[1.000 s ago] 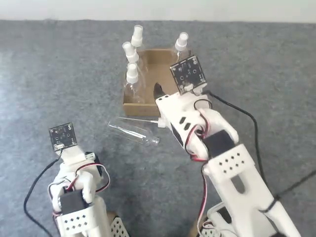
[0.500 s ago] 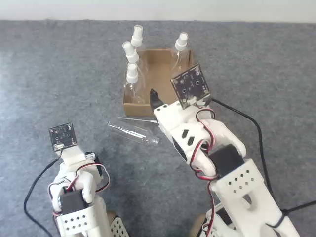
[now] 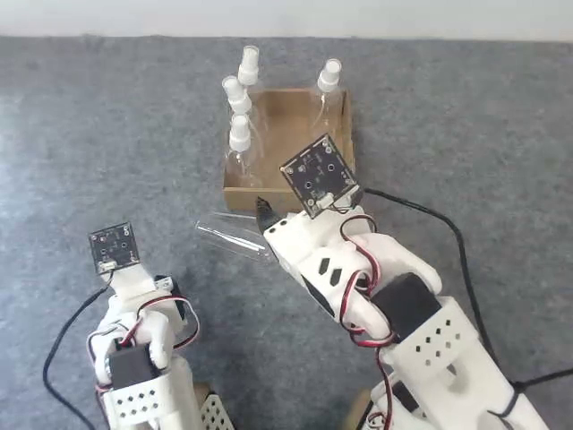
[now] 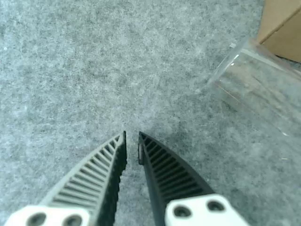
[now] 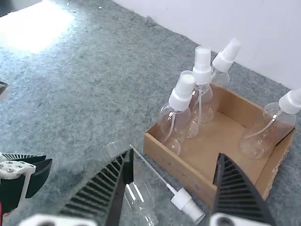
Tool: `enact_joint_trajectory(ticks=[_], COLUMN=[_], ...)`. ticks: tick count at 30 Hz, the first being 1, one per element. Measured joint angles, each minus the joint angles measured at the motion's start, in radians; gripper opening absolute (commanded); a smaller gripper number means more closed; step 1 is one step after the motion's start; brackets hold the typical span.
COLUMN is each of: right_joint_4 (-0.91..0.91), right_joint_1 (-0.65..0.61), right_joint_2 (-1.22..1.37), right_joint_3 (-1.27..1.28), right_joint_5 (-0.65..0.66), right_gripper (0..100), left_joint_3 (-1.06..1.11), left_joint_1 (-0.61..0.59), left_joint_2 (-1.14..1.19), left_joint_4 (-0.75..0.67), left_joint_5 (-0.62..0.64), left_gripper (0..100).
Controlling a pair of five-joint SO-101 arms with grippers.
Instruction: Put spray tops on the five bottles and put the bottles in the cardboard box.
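The right arm hides part of the lying bottle.

Right arm hangs over the bottle lying by the box.

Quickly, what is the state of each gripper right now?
Left gripper: closed, holding nothing.
Right gripper: open, holding nothing.

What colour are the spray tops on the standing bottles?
White spray tops; clearest in the right wrist view.
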Motion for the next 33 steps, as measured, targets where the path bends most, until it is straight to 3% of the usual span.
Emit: enact_joint_trajectory(ticks=[33], right_joint_4=[0.178], right_joint_1=[-0.098], right_joint_2=[0.348], right_joint_3=[-0.186], right_joint_5=[0.000], right_gripper=[23.4], left_joint_3=[0.000], left_joint_1=[0.000], left_joint_2=[0.000], left_joint_4=[0.000], left_joint_5=[0.000], left_gripper=[4])
